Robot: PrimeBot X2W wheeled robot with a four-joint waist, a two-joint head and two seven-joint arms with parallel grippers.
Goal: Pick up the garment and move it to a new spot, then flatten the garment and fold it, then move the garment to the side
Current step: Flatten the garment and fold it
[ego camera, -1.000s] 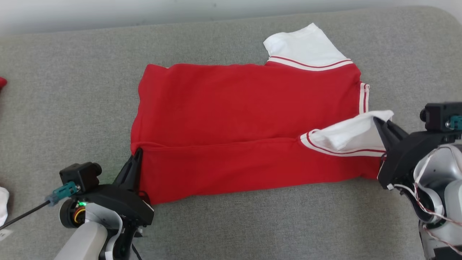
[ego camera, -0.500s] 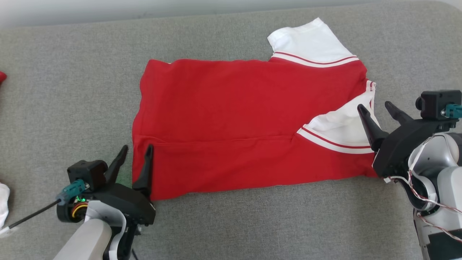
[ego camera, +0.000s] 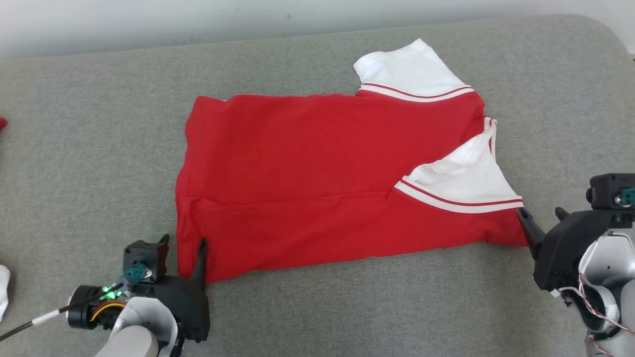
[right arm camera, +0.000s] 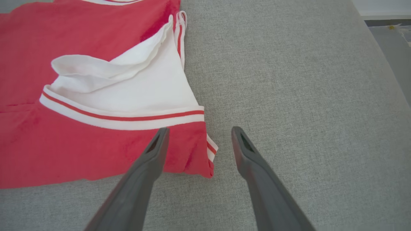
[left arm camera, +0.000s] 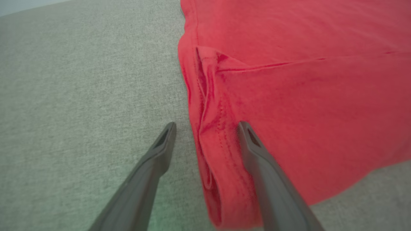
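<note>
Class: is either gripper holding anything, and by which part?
Nothing is held. The left gripper stands open astride the hem edge of the red garment; the right gripper is open by its shoulder corner.

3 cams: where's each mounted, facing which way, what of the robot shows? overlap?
Head view: on the head, facing forward and down at the red shirt with white striped sleeves on the grey fabric surface; left pincer, right pincer, both open.
Left wrist view: on left wrist, along left fingers, at shirt's folded hem.
Right wrist view: on right wrist, along right fingers, at the near sleeve.
Shared: head and right wrist both show that sleeve.
</note>
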